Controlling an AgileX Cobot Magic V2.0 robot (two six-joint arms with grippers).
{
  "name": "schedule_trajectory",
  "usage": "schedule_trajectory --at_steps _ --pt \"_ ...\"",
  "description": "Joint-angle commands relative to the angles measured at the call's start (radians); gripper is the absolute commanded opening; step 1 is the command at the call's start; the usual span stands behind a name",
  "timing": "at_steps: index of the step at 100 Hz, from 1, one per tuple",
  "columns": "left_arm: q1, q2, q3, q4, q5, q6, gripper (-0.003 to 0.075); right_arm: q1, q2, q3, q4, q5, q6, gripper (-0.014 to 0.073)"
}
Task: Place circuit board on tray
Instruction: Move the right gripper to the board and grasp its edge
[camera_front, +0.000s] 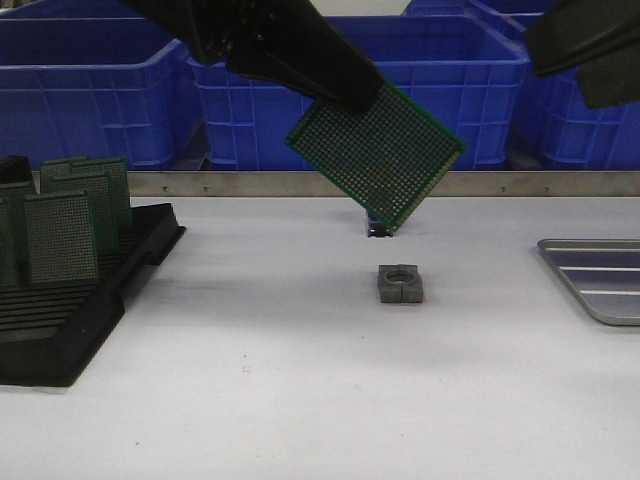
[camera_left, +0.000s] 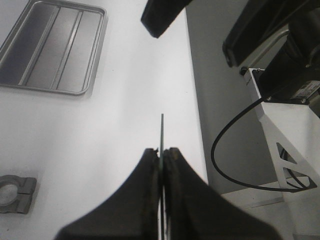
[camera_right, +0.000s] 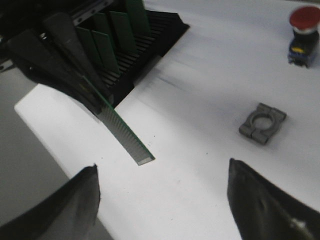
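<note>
A green perforated circuit board (camera_front: 380, 155) hangs tilted in the air above the middle of the table, with my left gripper (camera_front: 350, 95) shut on its upper corner. In the left wrist view the board (camera_left: 162, 131) shows edge-on, pinched between the fingers of that gripper (camera_left: 162, 150). The silver-grey ribbed tray (camera_front: 600, 280) lies flat at the table's right edge, away from the board, and its rim (camera_left: 95, 55) shows it holds nothing. My right gripper (camera_right: 162, 167) is open and holds nothing; it hovers high on the right (camera_front: 590, 50), facing the board (camera_right: 122, 132).
A black slotted rack (camera_front: 60, 330) with several upright green boards stands at the left. A small grey metal clamp block (camera_front: 400, 283) lies mid-table under the board. Blue crates (camera_front: 90, 90) line the back. A red push button (camera_right: 304, 20) stands beyond the block.
</note>
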Motion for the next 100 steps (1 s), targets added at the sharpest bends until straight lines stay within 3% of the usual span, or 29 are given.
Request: schedule_trajectory --at_steps 1,12,33,63,74,87,100 --pt "-0.006 -0.040 -0.030 -0.079 0.073 -0.005 -0.0020 0.000 0.037 -0.049 0.097 0.047 -0.250 0.0568" --pt "-0.006 -0.040 -0.030 -0.079 0.073 -0.005 -0.0020 0.008 0.092 -0.065 0.138 0.066 -0.406 0.0568" --pt "-0.006 -0.040 -0.030 -0.079 0.069 -0.005 -0.0020 0.106 0.178 -0.100 0.145 0.067 -0.560 0.0568" --pt "-0.006 -0.040 -0.030 -0.079 0.067 -0.005 -0.0020 0.225 0.319 -0.152 0.201 0.045 -0.571 0.0553" --pt "-0.006 -0.040 -0.030 -0.079 0.067 -0.005 -0.0020 0.226 0.332 -0.152 0.259 0.046 -0.571 0.0432" --pt "-0.006 -0.040 -0.030 -0.079 0.067 -0.005 -0.0020 0.226 0.332 -0.152 0.286 0.051 -0.570 0.0142" --pt "-0.006 -0.040 -0.030 -0.079 0.067 -0.005 -0.0020 0.226 0.332 -0.152 0.286 0.063 -0.570 -0.0073"
